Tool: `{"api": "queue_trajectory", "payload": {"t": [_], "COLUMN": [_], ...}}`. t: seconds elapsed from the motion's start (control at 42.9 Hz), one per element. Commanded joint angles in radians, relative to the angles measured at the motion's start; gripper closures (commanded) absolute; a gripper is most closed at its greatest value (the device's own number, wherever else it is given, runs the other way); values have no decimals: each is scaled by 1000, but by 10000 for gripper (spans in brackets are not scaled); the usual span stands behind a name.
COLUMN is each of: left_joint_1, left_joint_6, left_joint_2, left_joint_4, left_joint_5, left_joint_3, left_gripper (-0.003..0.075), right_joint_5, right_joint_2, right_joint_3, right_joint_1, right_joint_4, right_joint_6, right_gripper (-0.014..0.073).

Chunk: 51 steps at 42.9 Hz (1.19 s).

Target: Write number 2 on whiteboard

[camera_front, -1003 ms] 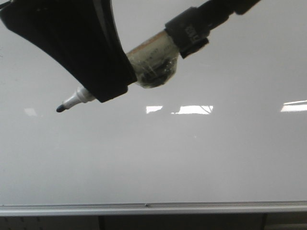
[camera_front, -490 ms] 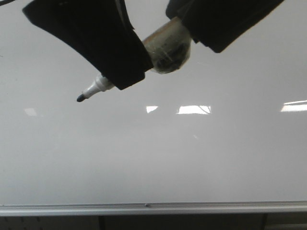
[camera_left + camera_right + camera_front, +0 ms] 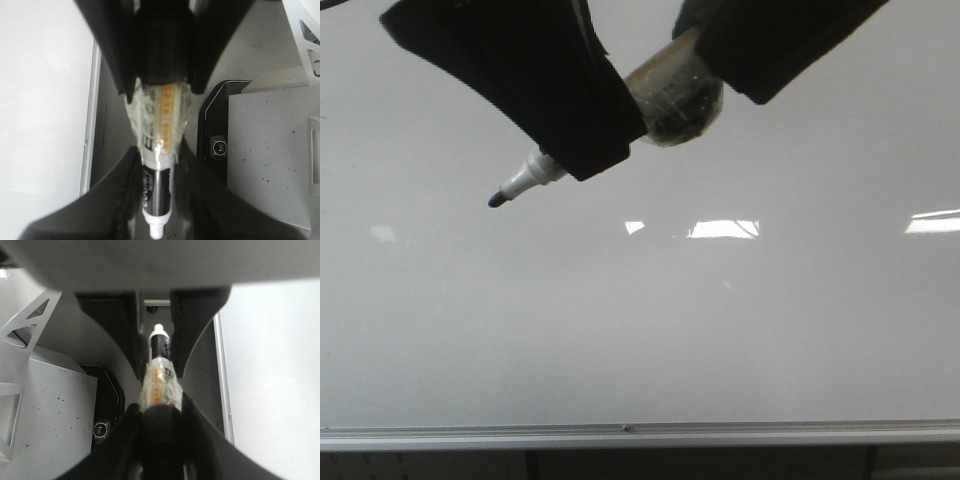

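The whiteboard fills the front view, glossy grey-white, with a silver rail along its lower edge. No number 2 is in view on it. A marker with a clear taped middle points down-left, its dark tip bare in front of the board. My left gripper is open round the marker's front part near the tip. My right gripper is shut on its black rear end. In the left wrist view the marker lies between my left gripper's fingers. The right wrist view shows my right gripper round the marker.
Bright rectangular reflections lie across the board's middle. Both wrist views show the board's edge, a black device with a round knob and a grey speckled surface beside it.
My left gripper and the marker have shifted right and slightly up, and my right gripper has come in from the upper right; the tip rose from lower left. Over the last half second the move is small. Only my right grip is shut.
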Motion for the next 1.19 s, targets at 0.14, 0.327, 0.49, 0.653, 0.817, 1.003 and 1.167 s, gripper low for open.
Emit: {"api": "queue_trajectory", "payload": {"t": [0.14,0.327,0.49,0.653,0.817,1.003,1.167], "left_joint_1": [-7,-7,1,62,166,285,379], "left_joint_6": [-9,-32,-66,-114,-181,-206,-271], "left_joint_2": [-29,-29,-65,-140,-219,-336,-437], "left_joint_4": [-35,-35,-11,-10,-9,-9,-7], "left_joint_5": [-50,-69,-69,-50,4,14,12], "left_joint_3": [-32,-32,-32,-32,-26,40,101], "left_gripper": [541,208,176,176,176,176,176], "right_joint_5": [-19,-20,-26,-31,-24,-18,-33], "right_joint_2": [-17,-17,-19,-24,-41,-111,-203], "right_joint_3": [-32,-32,-32,-49,-103,-111,-101], "right_joint_1": [3,3,3,2,2,-76,-248], "right_joint_4": [32,32,-10,-149,-357,-545,-544], "right_joint_6": [-11,-4,49,197,422,695,823], "right_gripper": [623,643,643,643,643,643,643]}}
